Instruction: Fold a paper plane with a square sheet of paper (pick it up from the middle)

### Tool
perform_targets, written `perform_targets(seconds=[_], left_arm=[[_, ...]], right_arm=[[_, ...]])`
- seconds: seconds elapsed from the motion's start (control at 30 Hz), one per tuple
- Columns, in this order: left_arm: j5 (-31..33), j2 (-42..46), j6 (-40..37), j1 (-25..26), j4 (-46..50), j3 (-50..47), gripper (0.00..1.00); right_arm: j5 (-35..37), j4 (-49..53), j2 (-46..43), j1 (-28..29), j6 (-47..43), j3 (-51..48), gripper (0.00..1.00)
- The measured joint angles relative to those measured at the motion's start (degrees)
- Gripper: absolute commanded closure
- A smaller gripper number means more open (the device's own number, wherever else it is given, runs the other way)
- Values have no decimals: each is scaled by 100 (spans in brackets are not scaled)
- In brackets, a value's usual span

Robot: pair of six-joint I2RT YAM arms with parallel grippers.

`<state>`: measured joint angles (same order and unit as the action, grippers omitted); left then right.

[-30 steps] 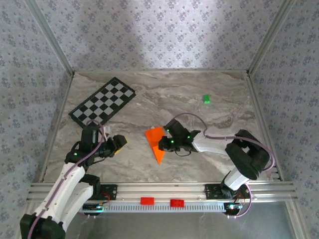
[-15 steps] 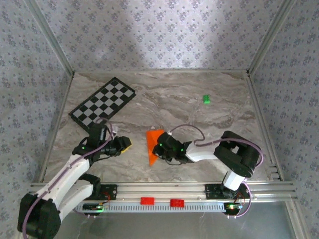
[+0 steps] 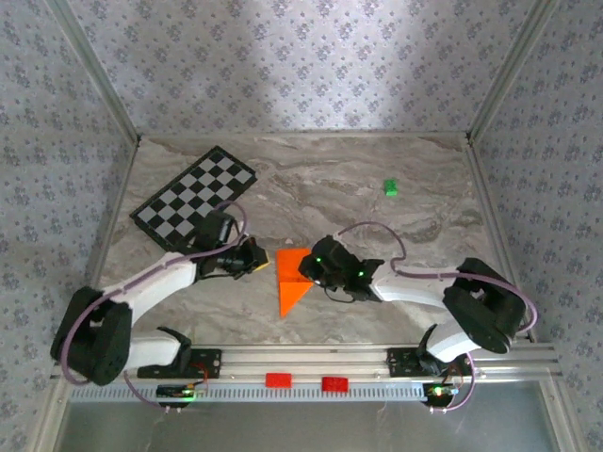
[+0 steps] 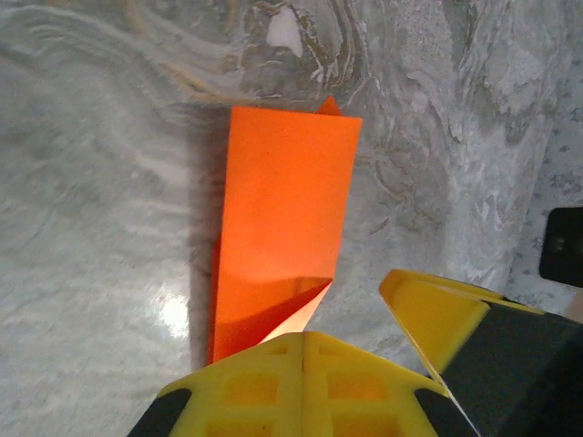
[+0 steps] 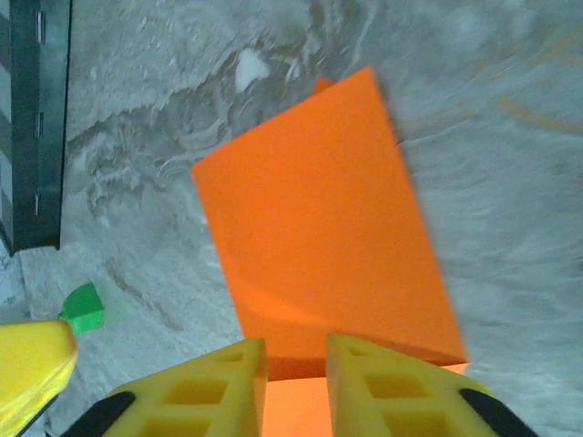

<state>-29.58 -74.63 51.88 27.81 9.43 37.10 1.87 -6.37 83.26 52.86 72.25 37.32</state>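
The orange paper (image 3: 288, 287) is thin, matte and sharply creased, folded into a narrow tapering shape with one small flap lifted, and it lies on the glossy grey-veined marble table (image 3: 396, 235). The left gripper (image 4: 305, 339) has its ribbed yellow fingers pressed fully together in the air just off the paper's left edge, clear of it. The right gripper (image 5: 296, 350) stands a narrow slit apart over the paper's opposite edge, so the paper lies between the two.
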Motion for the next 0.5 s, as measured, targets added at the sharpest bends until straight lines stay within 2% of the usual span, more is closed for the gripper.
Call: perform_targets(seconds=[0.2, 0.5], left_arm=[[-70, -1106, -133, 70, -289, 487, 100], [-136, -1971, -267, 70, -568, 634, 100]], right_arm=[[-575, 48, -111, -568, -295, -501, 71], [-1226, -118, -11, -586, -483, -557, 67]])
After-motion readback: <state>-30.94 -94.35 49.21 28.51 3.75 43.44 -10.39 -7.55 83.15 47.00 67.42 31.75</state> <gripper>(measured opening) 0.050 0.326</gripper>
